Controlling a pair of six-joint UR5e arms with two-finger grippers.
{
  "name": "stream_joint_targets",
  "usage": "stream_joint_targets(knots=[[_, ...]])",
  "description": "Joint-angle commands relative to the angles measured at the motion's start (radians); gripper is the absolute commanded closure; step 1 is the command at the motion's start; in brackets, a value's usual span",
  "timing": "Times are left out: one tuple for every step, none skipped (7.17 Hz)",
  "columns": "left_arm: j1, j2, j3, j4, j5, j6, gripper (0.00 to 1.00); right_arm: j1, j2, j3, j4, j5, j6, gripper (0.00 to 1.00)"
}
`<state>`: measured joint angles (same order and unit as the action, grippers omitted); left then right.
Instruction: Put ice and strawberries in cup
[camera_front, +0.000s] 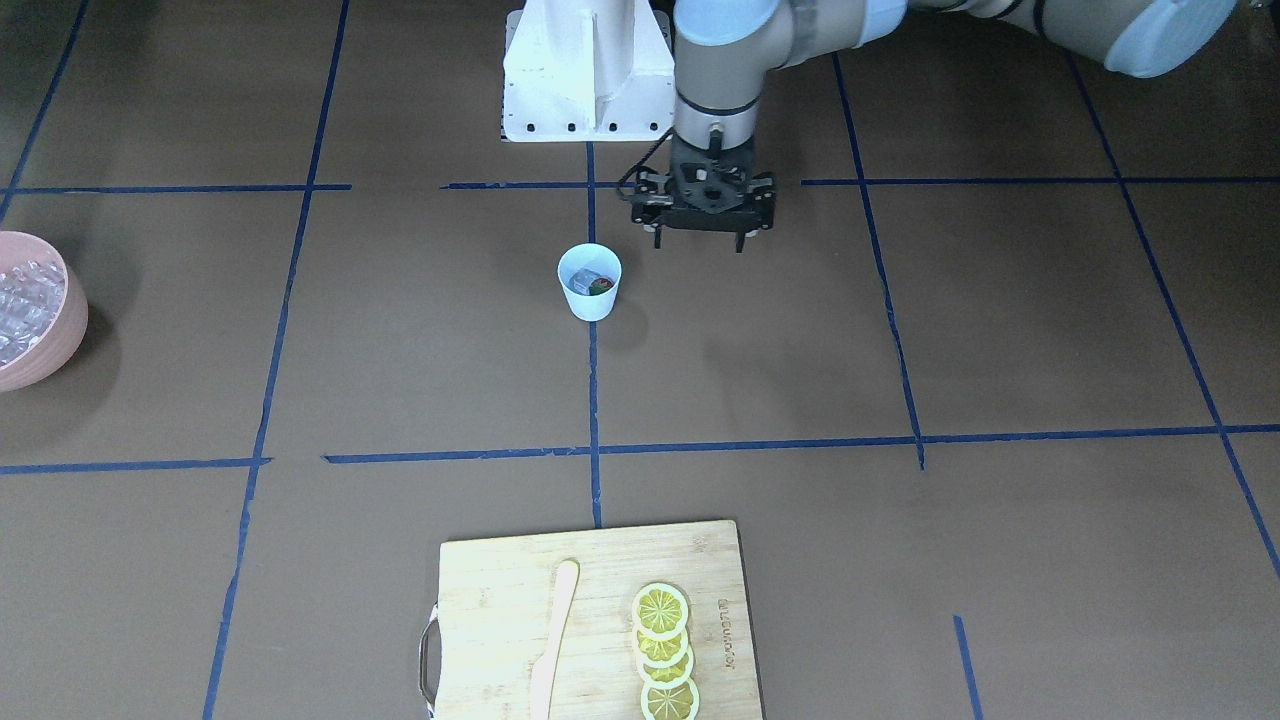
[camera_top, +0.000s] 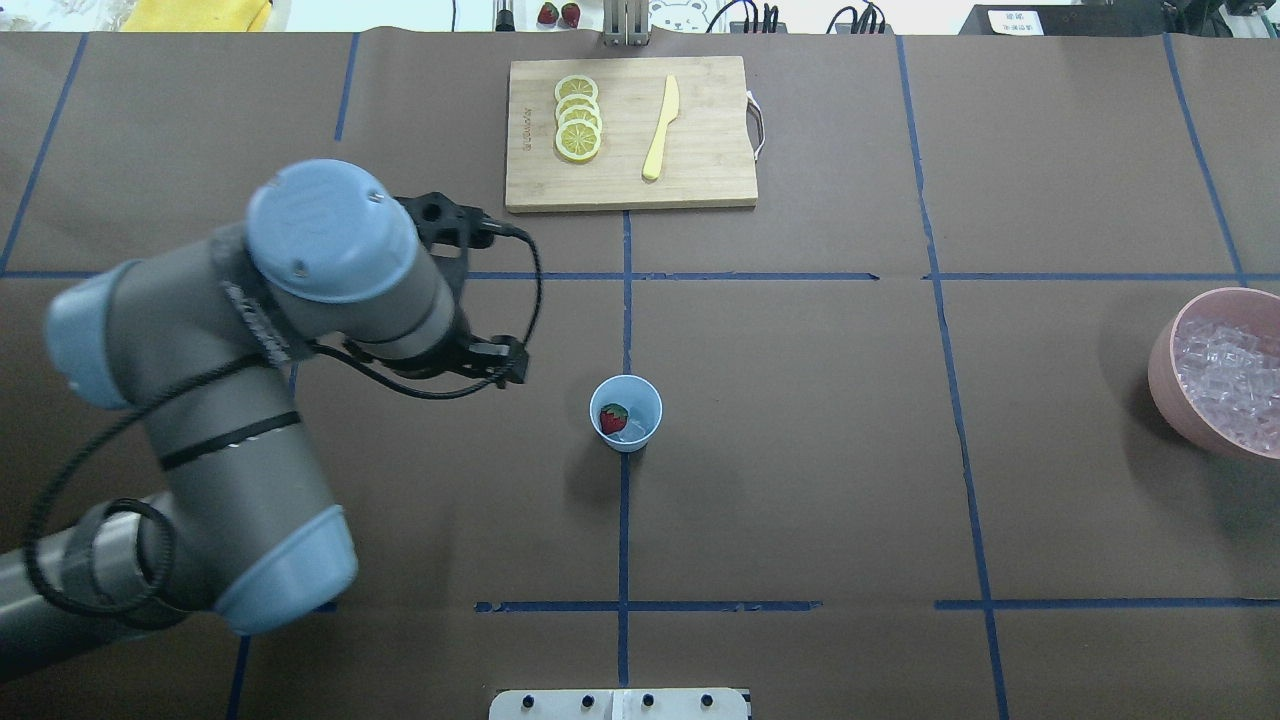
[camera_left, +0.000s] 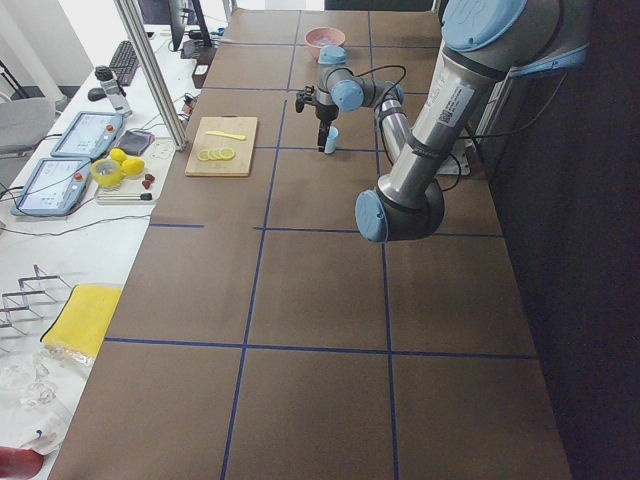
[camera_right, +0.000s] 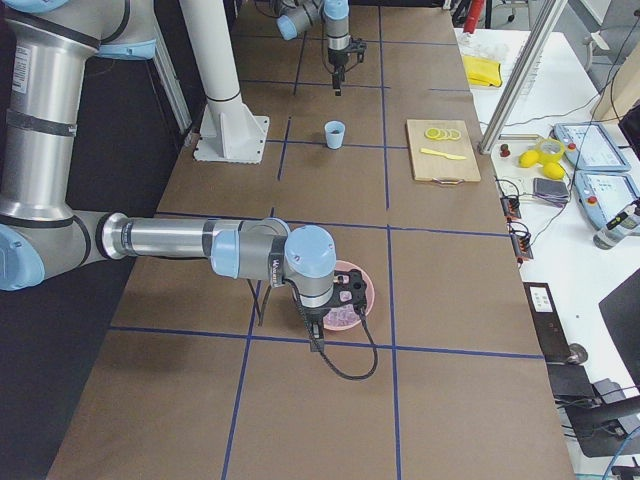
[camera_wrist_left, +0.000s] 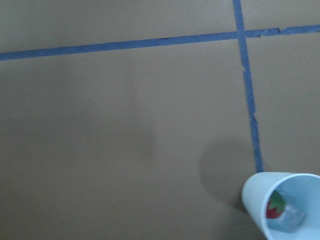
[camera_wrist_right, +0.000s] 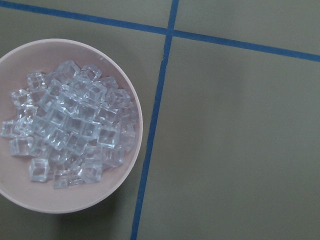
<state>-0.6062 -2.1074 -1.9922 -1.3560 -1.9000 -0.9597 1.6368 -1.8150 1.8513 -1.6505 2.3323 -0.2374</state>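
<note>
The cup (camera_front: 590, 295) stands upright at the middle of the bench (camera_front: 900, 350), holding 1 strawberry (camera_top: 613, 417) and 1 ice cube (camera_wrist_left: 291, 220); the left claw (camera_front: 698, 240) hangs beside it, spread and empty; the right claw (camera_right: 316, 322) hovers over the pink bowl (camera_wrist_right: 137, 115), presumably for more ice (camera_wrist_right: 75, 125); it is open and empty.

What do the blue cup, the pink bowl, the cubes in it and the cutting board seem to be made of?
The cup looks like thin plastic: smooth, matte, even colour. The bowl may be plastic or ceramic: smooth, uniform pink. The cubes are clear and glassy, ice or acrylic: sharp, uniform edges. The cutting board looks like wood or bamboo: pale, strip grain.
</note>
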Motion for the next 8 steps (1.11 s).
stream_joint_targets(knots=[[-0.164,0.195,-0.121,-0.005,-0.092,0.259,0.0,0.0,-0.003,0.0,0.0,0.001,0.003,0.01],[-0.291,0.283,-0.125,-0.005,-0.188,0.453,0.0,0.0,-0.003,0.0,0.0,0.001,0.003,0.01],[-0.419,0.359,-0.116,-0.003,-0.268,0.64,0.0,0.0,-0.003,-0.001,0.0,-0.001,0.004,0.01],[-0.517,0.416,-0.091,-0.002,-0.313,0.783,0.0,0.0,-0.004,0.0,0.0,-0.001,0.003,0.01],[-0.588,0.481,-0.059,-0.011,-0.336,0.894,0.0,0.0,-0.004,0.0,0.0,-0.001,0.003,0.01],[-0.668,0.494,-0.001,-0.011,-0.367,0.995,0.0,0.0,-0.003,-0.001,0.0,-0.002,0.003,0.01],[-0.764,0.533,0.085,-0.017,-0.443,1.089,0.0,0.0,-0.003,-0.001,0.0,-0.002,0.003,0.01],[-0.856,0.558,0.193,-0.053,-0.502,1.204,0.0,0.0,-0.003,0.0,0.0,-0.001,0.001,0.01]])
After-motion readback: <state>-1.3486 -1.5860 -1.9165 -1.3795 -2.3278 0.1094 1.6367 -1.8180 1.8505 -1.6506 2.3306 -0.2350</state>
